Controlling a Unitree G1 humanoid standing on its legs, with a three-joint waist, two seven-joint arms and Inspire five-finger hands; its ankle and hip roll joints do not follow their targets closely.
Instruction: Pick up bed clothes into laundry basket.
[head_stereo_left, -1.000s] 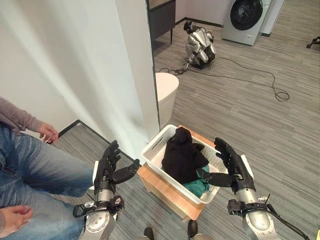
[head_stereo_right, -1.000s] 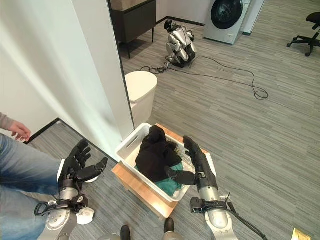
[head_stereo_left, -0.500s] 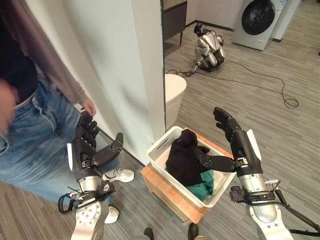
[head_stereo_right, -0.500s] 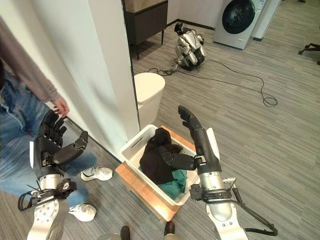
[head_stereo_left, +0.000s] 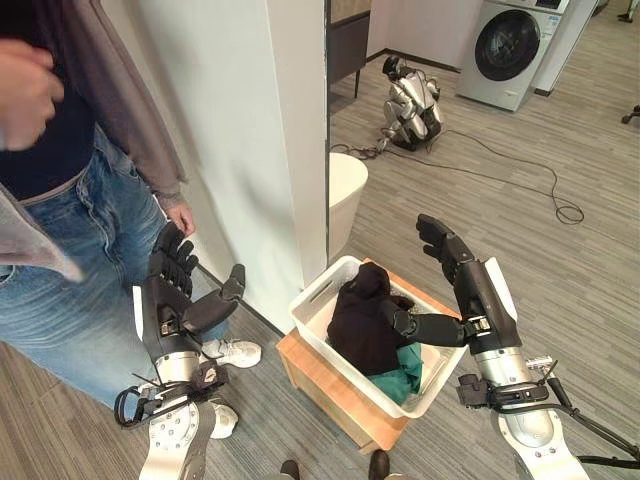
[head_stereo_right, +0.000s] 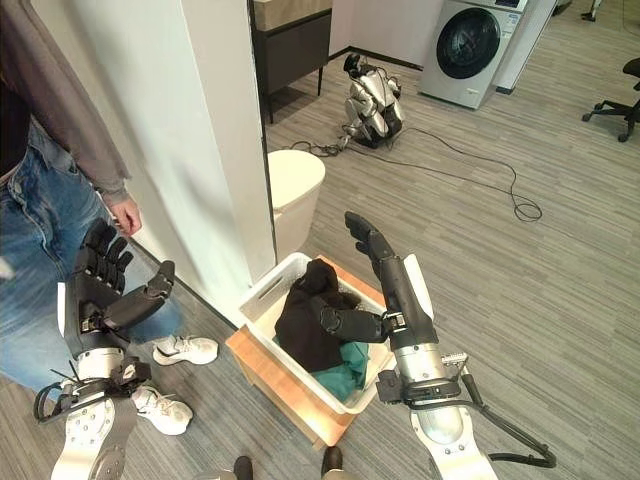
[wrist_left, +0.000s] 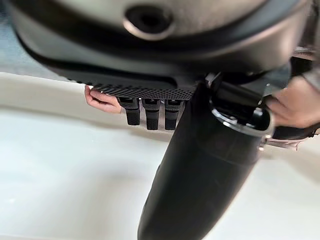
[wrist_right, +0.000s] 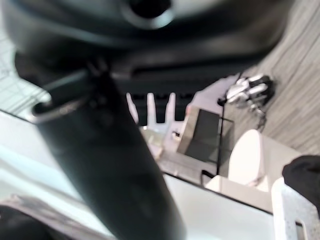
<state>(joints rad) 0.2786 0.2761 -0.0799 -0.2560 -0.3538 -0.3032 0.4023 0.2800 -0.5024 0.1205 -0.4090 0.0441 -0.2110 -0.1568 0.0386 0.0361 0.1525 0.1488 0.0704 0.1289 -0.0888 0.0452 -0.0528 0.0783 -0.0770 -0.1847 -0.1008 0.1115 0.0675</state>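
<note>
Two dark hands raised with fingers spread and straight, grasping nothing: left hand (head_stereo_left: 180, 300) beside a person's jeans (head_stereo_left: 70, 290), right hand (head_stereo_left: 465, 290) above the white laundry basket (head_stereo_left: 318, 297). Inside the basket, on a low wooden stand (head_stereo_left: 330, 385): black clothes (head_stereo_left: 360, 320) heaped over a green garment (head_stereo_left: 405, 368). Behind, a white wall (head_stereo_left: 250, 130), a bin (head_stereo_left: 345, 190) and a washing machine (head_stereo_left: 510, 45).

You see a white basket (head_stereo_left: 318, 297) holding black clothes (head_stereo_left: 362, 325) over a teal garment (head_stereo_left: 404, 366), on a low wooden stand.
</note>
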